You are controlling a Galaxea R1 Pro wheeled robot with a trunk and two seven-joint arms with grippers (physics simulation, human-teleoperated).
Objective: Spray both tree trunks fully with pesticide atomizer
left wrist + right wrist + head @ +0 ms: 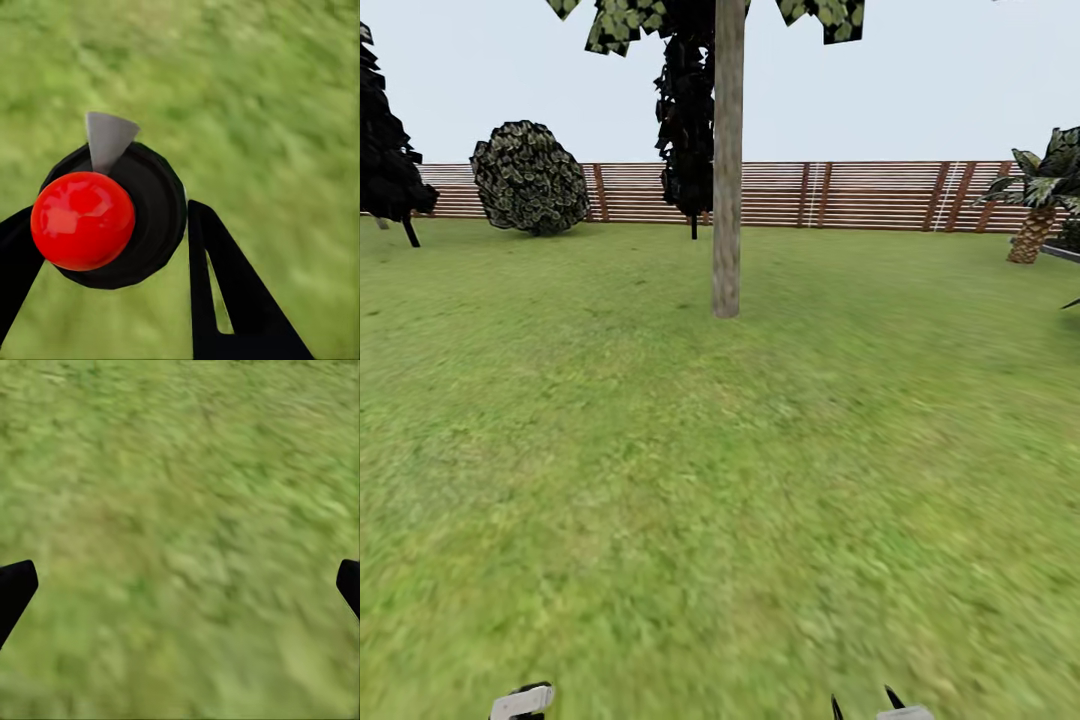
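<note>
The pesticide atomizer [105, 217], a black round body with a glossy red ball on top and a grey nozzle, sits between the black fingers of my left gripper [112, 259], which is shut on it above the grass. My right gripper [180, 585] is open and holds nothing, its dark fingertips [15, 589] far apart over the lawn. One tree stands straight ahead in the head view, several metres off. Its pale mottled trunk [727, 200] rises bare to a dark-green crown [630, 20] cut off by the picture's top. Both grippers' tips peek in at the head view's lower edge.
Green lawn [720, 480] stretches from me to the tree. A brown slat fence [860, 195] closes the back. A black column-shaped tree [685, 110] stands behind the trunk, a round bush [530, 178] back left, another black tree [385, 150] far left, a palm [1038, 205] far right.
</note>
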